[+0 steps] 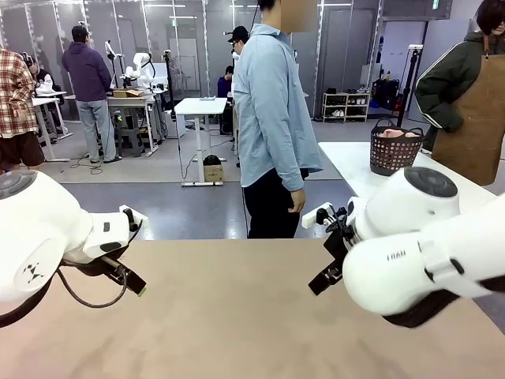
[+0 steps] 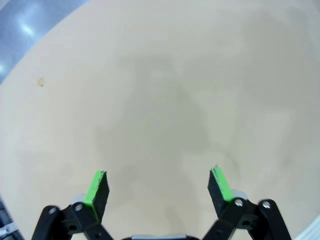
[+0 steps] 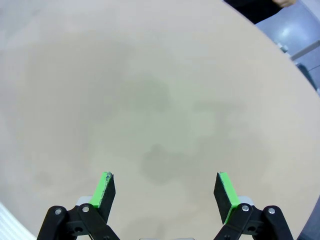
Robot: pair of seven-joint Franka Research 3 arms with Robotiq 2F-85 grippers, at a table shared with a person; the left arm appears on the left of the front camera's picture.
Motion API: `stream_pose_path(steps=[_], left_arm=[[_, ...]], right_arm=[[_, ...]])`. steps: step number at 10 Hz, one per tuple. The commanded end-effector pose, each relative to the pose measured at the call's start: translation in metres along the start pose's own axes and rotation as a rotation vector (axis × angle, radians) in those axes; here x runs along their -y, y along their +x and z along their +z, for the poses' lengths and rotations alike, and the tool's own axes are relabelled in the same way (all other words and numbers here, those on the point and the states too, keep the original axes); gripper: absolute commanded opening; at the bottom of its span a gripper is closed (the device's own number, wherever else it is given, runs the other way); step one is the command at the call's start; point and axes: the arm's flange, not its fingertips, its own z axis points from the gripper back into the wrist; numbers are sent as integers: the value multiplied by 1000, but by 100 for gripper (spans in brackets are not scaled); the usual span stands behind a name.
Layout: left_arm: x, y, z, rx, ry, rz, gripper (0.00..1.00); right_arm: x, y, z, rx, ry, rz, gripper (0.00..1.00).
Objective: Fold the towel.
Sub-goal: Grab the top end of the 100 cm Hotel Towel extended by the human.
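The towel [image 1: 391,133] shows as a salmon-pink bundle inside a dark basket [image 1: 394,151] on a white table at the back right, far from both arms. My left gripper [image 1: 136,284] hangs over the left side of the tan table [image 1: 237,316]. Its green pads stand wide apart in the left wrist view, so the left gripper [image 2: 157,176] is open over bare tabletop. My right gripper [image 1: 320,282] hovers over the table's right side. In the right wrist view the right gripper [image 3: 164,177] is open too, with nothing between its fingers.
A person in a light blue shirt [image 1: 272,118] stands at the table's far edge, side on. Another person in a brown apron [image 1: 473,110] stands by the basket. The white table [image 1: 351,162] lies beyond the tan table's far right corner.
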Motion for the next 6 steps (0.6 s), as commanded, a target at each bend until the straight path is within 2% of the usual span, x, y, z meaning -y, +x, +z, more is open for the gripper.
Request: stream_pose_path(steps=[1,3,4,6], left_arm=[[-6,16,34,-63,-78,49,100],[-25,22,79,-71,-252,106,100],[-34,20,104,-42,-349,138,100],[-67,-2,155,100,-539,219,100]], right_arm=[[17,20,41,-55,118,-51,100],[35,30,89,-80,241,-110,100],[44,29,113,-86,305,-153,100],[67,10,167,-20,444,-248,100]])
